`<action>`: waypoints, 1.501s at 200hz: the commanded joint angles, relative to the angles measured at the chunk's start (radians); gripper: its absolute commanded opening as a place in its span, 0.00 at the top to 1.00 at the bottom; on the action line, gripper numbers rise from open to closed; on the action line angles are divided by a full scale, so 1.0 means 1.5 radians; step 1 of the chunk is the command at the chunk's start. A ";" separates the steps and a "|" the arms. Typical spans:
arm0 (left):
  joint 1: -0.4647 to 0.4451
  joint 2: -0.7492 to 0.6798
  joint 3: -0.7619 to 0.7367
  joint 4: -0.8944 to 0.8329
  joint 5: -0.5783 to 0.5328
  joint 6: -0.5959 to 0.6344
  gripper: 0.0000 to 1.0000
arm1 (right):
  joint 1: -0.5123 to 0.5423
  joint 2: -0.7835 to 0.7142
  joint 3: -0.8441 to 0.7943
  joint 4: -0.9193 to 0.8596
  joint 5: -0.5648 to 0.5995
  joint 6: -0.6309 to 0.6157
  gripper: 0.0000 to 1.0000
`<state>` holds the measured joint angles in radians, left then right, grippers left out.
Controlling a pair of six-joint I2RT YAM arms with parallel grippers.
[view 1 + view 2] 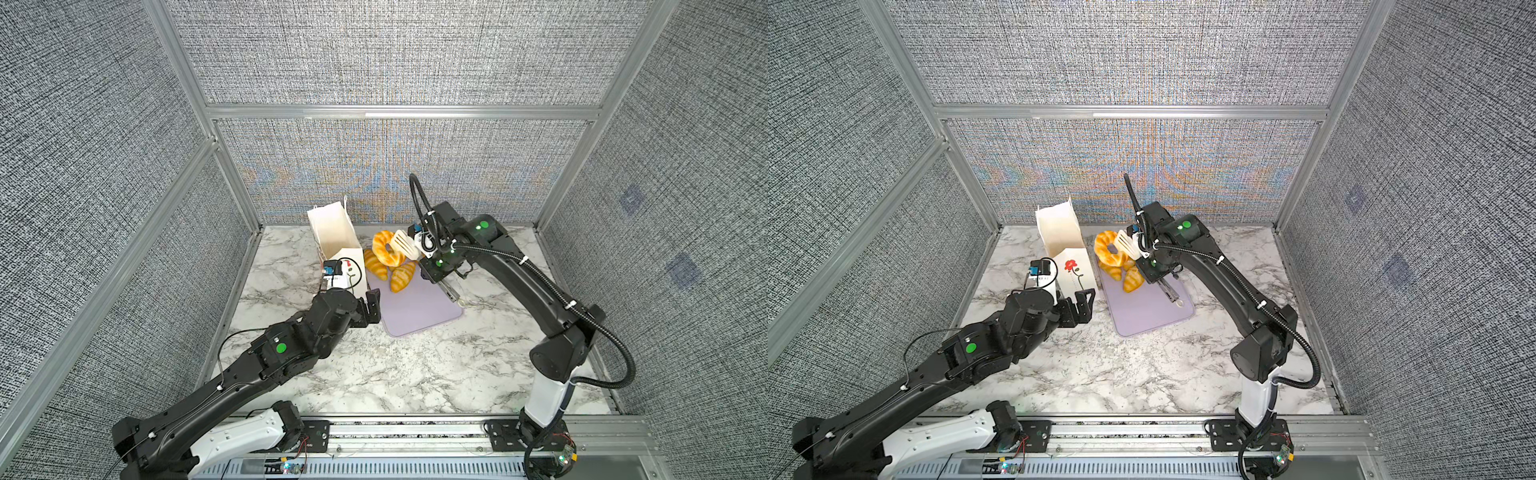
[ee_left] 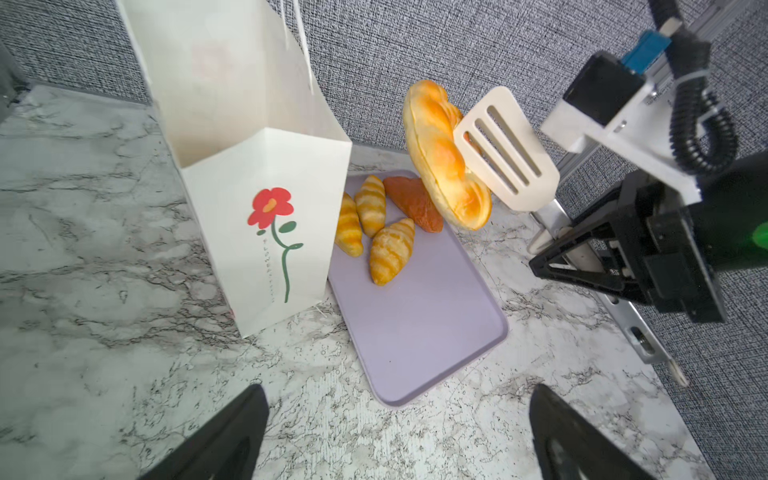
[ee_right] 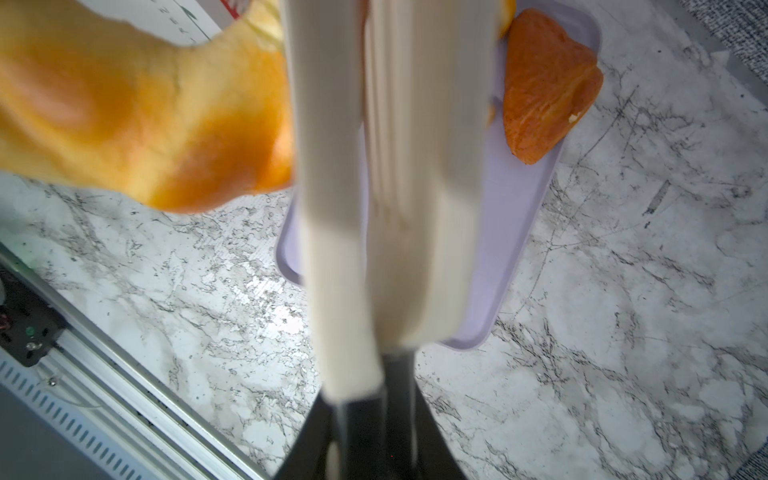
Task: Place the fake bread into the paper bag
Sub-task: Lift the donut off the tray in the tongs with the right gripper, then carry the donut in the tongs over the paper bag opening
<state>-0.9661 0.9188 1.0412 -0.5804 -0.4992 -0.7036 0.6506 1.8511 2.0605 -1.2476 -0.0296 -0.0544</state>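
Left wrist: left gripper [image 2: 399, 392] spread empty before the paper bag [image 2: 266, 195]; ring bread [image 2: 440, 158] hangs on edge beside the bag's rim. Right wrist: right gripper [image 3: 374, 432] clenches tongs [image 3: 328, 208] pinching it. In a top view the ring bread [image 1: 377, 249] hovers on the tray [image 1: 419, 311] side of the bag, right arm [image 1: 515, 278] nearer

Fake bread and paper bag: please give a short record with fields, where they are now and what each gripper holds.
bag: tall white paper bag with red flower, upright, open, beside tray
tray: flat lilac tray, carries three striped golden croissants and one orange-brown triangular piece
in the air: glossy golden ring-shaped bread, clamped in cream slotted tongs, above tray
right gripper: shut on tongs
left gripper: open, empty, near bag
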 commanded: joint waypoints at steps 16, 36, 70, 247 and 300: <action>0.003 -0.044 0.004 -0.079 -0.068 -0.041 0.00 | 0.025 0.012 0.054 -0.002 -0.028 0.021 0.77; 0.005 -0.063 0.004 -0.108 -0.080 -0.060 0.00 | 0.040 0.020 0.080 0.010 -0.028 0.028 0.76; 0.016 -0.065 0.014 -0.147 -0.086 -0.074 0.00 | 0.060 0.052 0.134 0.024 -0.020 0.050 0.76; 0.120 -0.075 0.002 -0.166 -0.010 -0.039 0.00 | 0.148 0.184 0.276 0.127 0.166 0.123 0.75; 0.123 -0.089 -0.013 -0.166 -0.006 -0.050 0.00 | 0.161 0.202 0.287 0.146 0.215 0.123 0.75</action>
<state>-0.7837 0.7902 1.0283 -0.8391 -0.5125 -0.7712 0.8822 2.1483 2.4744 -1.0840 0.2321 0.1207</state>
